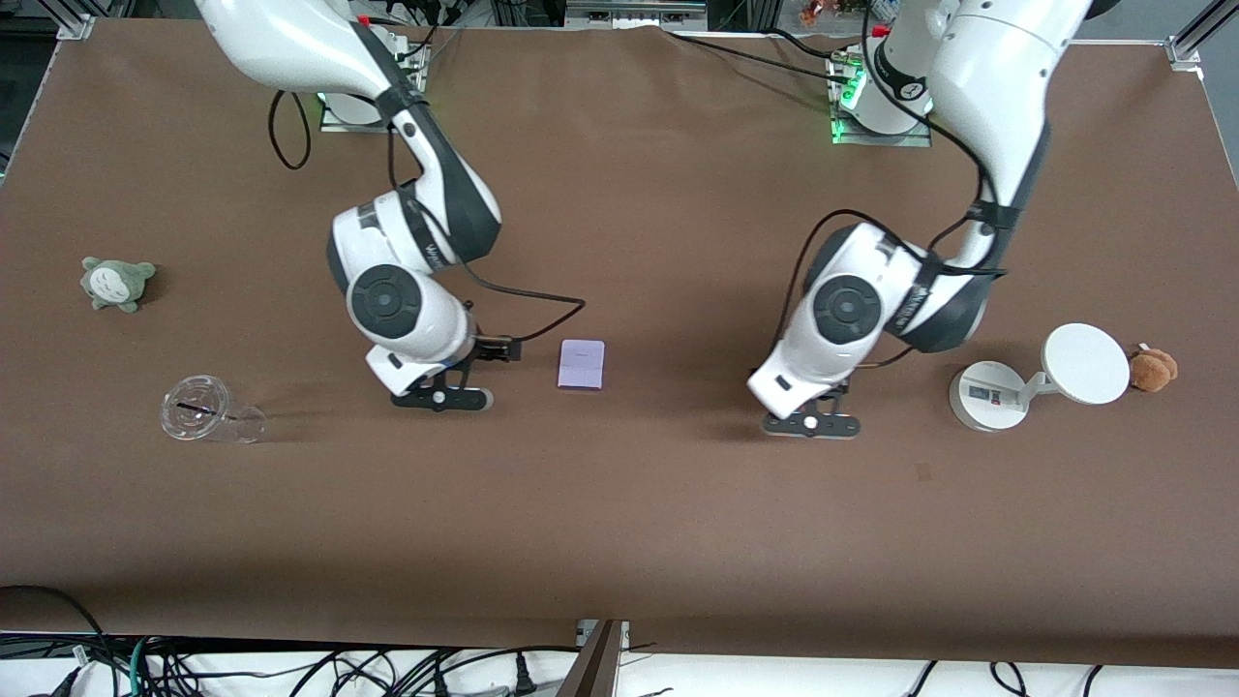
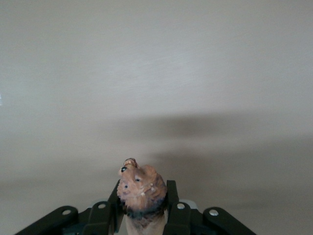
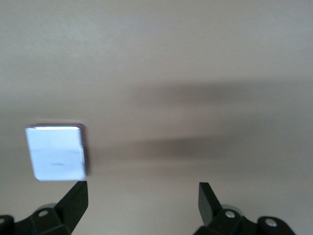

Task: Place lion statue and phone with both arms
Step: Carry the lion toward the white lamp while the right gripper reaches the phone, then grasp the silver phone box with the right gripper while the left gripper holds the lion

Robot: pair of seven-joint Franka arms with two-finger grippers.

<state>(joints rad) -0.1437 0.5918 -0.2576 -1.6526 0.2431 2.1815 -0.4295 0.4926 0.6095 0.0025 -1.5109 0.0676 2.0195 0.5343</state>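
While lion statue (image 2: 141, 193) hidden under wrist in front view, left wrist view shows left gripper (image 2: 142, 210) clamped on it, body cut off. Right gripper (image 3: 142, 198) jaws wide apart, empty, beside phone (image 1: 582, 364) flat mid-table.

Tabletop (image 1: 619, 523): brown cloth cover
Middle: phone (image 1: 582, 365) lying flat
Right arm's end: grey-green plush toy (image 1: 117, 283); clear cup (image 1: 208, 411) on its side, nearer the front camera
Left arm's end: white stand (image 1: 1026, 382), brown plush toy (image 1: 1153, 369) just beside its disc
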